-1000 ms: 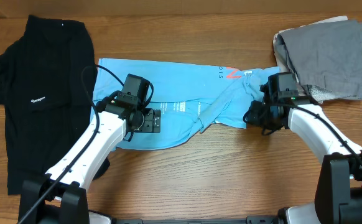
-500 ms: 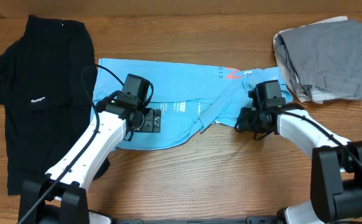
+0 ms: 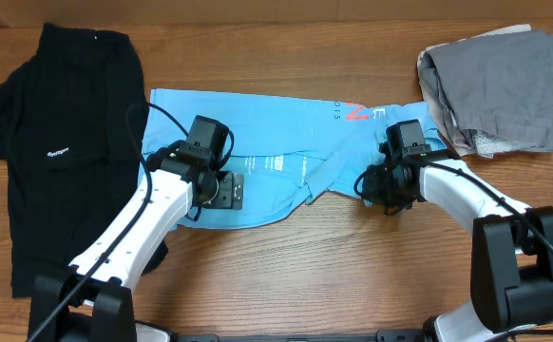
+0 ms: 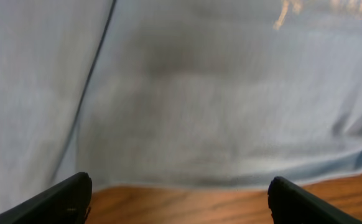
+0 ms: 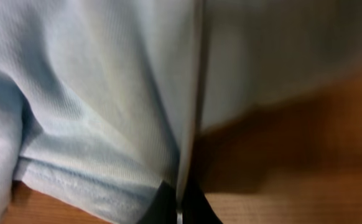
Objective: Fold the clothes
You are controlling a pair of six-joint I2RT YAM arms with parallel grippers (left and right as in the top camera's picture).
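From where I stand, the widest free place is the bare wood of the table (image 3: 352,266) at the front, between the two arms. Behind the blue shirt (image 3: 276,119) there is only a narrow strip of wood. The left side is covered by the black garment (image 3: 53,142), which lies just beside the shirt, and the left arm (image 3: 143,223) lies slanted over its near right corner. A black cable (image 3: 162,112) loops over the shirt's left end. The grey pile (image 3: 495,85) closes the far right corner. Between the left gripper (image 3: 224,187) and the right gripper (image 3: 367,183) a raised fold (image 3: 316,176) stands in the way.
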